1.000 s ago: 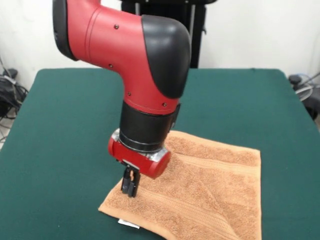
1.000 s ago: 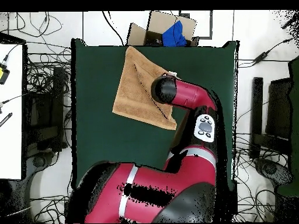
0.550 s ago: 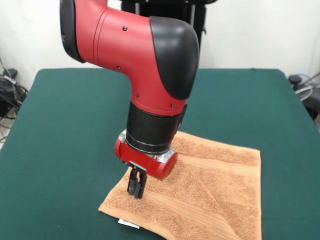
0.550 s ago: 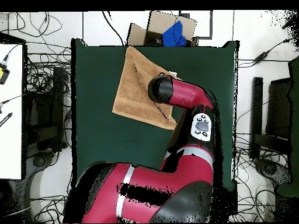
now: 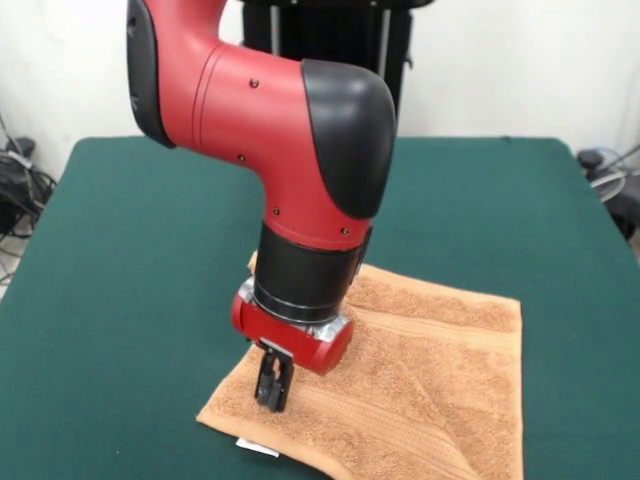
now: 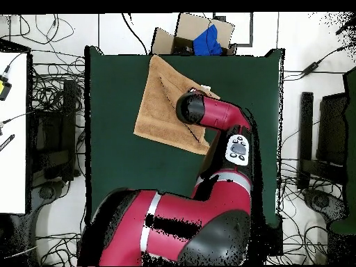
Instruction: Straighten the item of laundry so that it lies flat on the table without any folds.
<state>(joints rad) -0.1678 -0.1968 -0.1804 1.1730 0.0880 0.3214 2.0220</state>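
The item of laundry, an orange-tan towel [image 5: 430, 370], lies on the green table [image 5: 130, 260] at the front right, with a diagonal crease across it and a small white tag [image 5: 257, 448] at its near left corner. My gripper [image 5: 271, 398] points straight down over that corner. Its fingers are shut together and the tips sit at the cloth's surface. I see no cloth between them. In the overhead view the towel [image 6: 161, 104] lies near the table's [image 6: 118, 160] top edge, and the arm's wrist hides the gripper.
A cardboard box [image 6: 182, 36] with something blue in it stands just beyond the table's edge near the towel. Cables and equipment surround the table on the floor. The arm's thick elbow [image 5: 290, 130] hangs over the table's bottom edge in the overhead view.
In the front view the gripper has shifted a little to the right and come down closer to the towel. The towel itself has not moved.
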